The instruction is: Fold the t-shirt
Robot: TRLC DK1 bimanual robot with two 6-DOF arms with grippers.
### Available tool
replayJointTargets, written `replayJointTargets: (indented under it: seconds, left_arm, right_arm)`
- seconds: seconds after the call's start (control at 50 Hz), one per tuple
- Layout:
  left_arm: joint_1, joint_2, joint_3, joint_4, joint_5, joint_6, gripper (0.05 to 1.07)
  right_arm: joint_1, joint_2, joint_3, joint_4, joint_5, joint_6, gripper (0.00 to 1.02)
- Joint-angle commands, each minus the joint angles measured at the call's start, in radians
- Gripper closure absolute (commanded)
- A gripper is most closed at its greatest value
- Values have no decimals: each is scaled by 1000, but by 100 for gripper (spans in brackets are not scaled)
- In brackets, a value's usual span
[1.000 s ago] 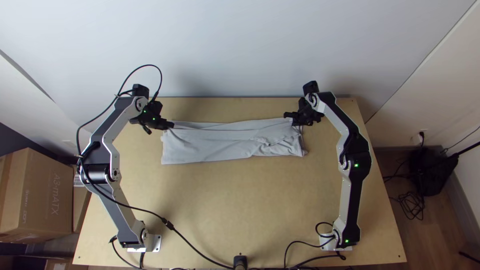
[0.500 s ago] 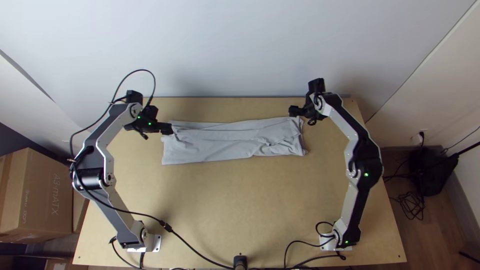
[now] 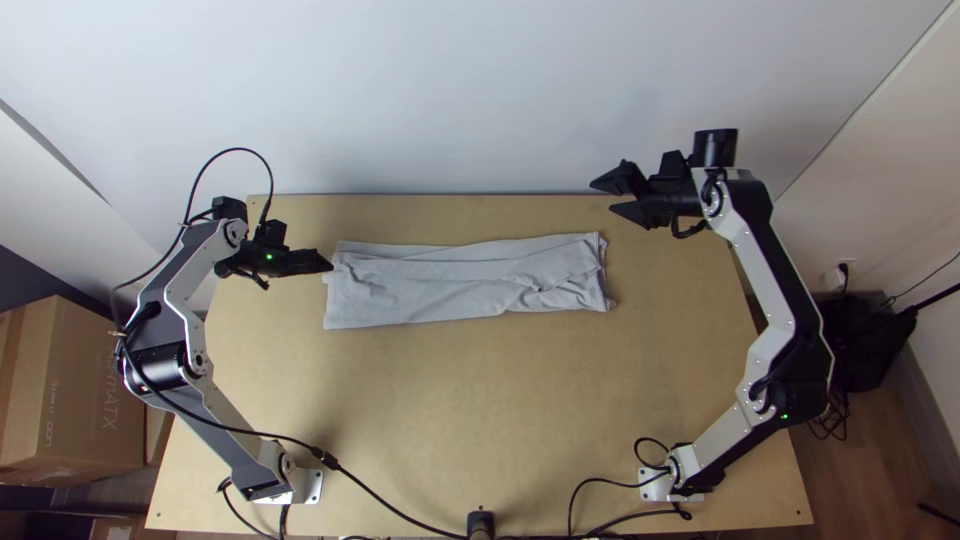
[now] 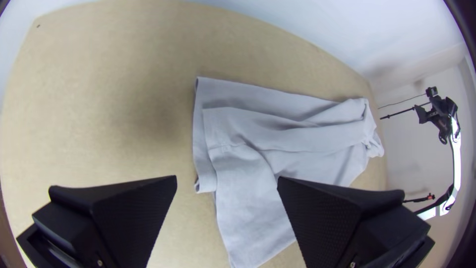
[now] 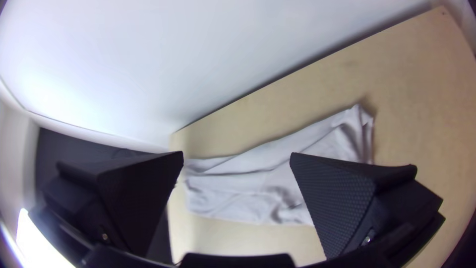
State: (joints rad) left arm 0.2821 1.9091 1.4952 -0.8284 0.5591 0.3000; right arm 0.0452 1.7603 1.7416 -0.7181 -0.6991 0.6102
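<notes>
Squaring up the long strip prob. comes next, then bringing its short ends in. The pale grey, soft-looking fabric t-shirt (image 3: 440,285) lies flat in a long, narrow fold across the far half of the light tan, smooth wooden table (image 3: 480,420), w/ its long sides running approx. parallel to the far edge.

Status: black, wedge-fingered left gripper (image 4: 227,177) has its fingers wide apart, w/ nothing between them, right by the strip's left end; can't tell if it touches. Black, broad-fingered right gripper (image 3: 602,196) is also spread, no cloth in it, beyond the strip's far right corner.

To do it well: come in low, pinch all layers at an end corner, lift a bit, carry inward & lay down slowly. Grabbing only the top ply would prob. skew the stack, esp. w/ the uneven layer edges at the left end.

Material: thin, limp knit by the look of it, w/ soft diagonal creases, a puckered patch toward the right & a ragged right edge. Finger pads (image 5: 342,203) have a fine bumpy grid; should grip OK.
</notes>
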Motion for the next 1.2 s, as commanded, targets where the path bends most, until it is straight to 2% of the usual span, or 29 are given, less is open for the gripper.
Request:
replayJointTargets:
  seconds: [0.0, 0.02, 0.26, 0.44, 0.74, 0.8, 0.84, 0.88, 0.92, 0.96, 0.98, 1.18]
  left_arm:
    - [14, 47, -24, -29, 55, 27, 10]
    - [17, 51, -23, -31, 67, 27, 10]
    - [-1, 125, -12, -21, 85, 13, 10]
    - [-49, 162, -10, 2, 85, -22, 10]
    - [-199, 176, -3, 80, 70, -142, 10]
    - [-228, 171, -7, 89, 62, -162, 12]
    - [-247, 163, -16, 97, 48, -171, 20]
    - [-259, 151, -30, 114, 39, -182, 34]
    - [-265, 143, -41, 133, 19, -197, 63]
    - [-265, 136, -53, 150, 16, -210, 99]
    - [-265, 131, -58, 153, 15, -214, 106]
    - [-172, 53, -144, 150, -7, -176, 105]
  right_arm:
    - [-30, -47, -5, -6, -162, 92, 3]
    - [-36, -50, -2, -6, -192, 100, 3]
    - [-64, -76, 42, -6, -350, 140, 3]
    - [-67, -99, 72, -6, -372, 161, 3]
    - [-42, -133, 110, -9, -382, 181, 3]
    - [-41, -136, 108, -11, -384, 181, 3]
    - [-41, -139, 107, -12, -384, 181, 3]
    - [-41, -142, 105, -14, -384, 181, 3]
    - [-41, -144, 105, -15, -382, 181, 3]
    - [-41, -147, 102, -15, -382, 181, 3]
    - [-41, -150, 101, -15, -382, 181, 3]
    - [-50, -171, 62, -15, -382, 169, 3]
